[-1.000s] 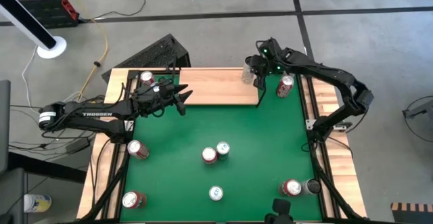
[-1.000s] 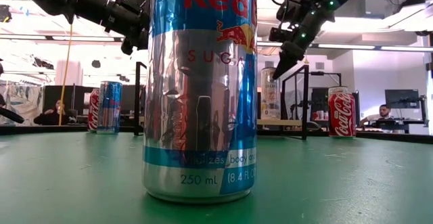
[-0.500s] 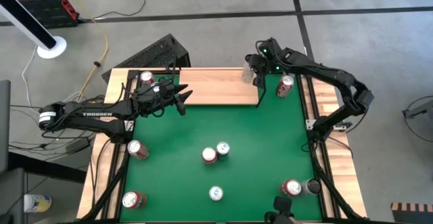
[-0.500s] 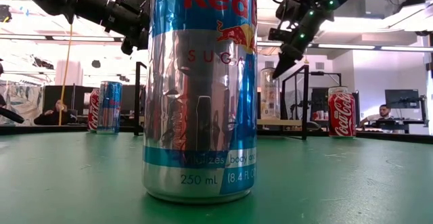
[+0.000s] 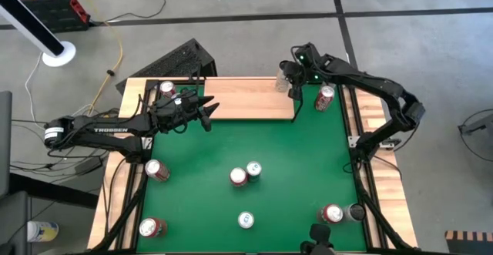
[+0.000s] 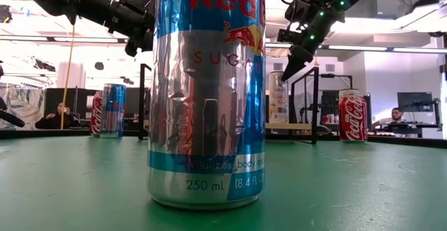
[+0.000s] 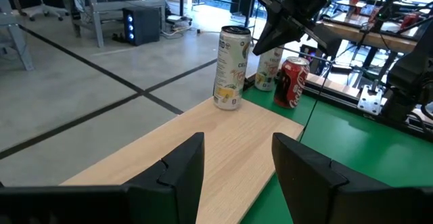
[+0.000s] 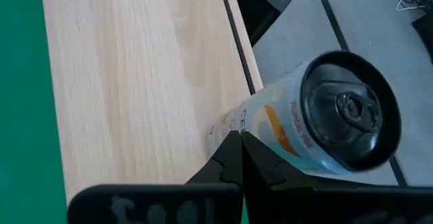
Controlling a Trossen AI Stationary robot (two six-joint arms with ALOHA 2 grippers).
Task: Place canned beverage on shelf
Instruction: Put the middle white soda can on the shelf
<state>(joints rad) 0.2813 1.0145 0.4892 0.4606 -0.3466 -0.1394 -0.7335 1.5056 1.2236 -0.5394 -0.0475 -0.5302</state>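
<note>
**White can upright on shelf, right claw shut beside it**

Shelf [image 5: 239,98] is seen along the far edge of the green bench [image 5: 293,178], its black wire frame at the ends. White can [image 7: 229,67] is stood upright at the shelf's right end, near the corner; judged already placed. Lettering beginning "CE" is read on its side in the right wrist view; the rest cannot be made out.

Right claw [image 5: 296,92] is held just beside the white can, fingers pressed together, nothing gripped. Judged a post-release pose, or a nudge to square the can; which cannot be told.

Left claw [image 5: 206,110] is held over the shelf's left part, jaws partly apart and empty, pointed along the board toward the white can. Probably kept there in wait.

Two cans [image 5: 173,93] are noted at the shelf's left end, one red, one blue and silver.

Red can [image 6: 352,117], "Coca-Cola" script read, is stood on the bench just right of the shelf. More cans are scattered on the green.

Tall can [image 6: 207,91] nearest the low camera: "Red", "SUGA…", "250 mL", "(8.4 FL" read.
</note>
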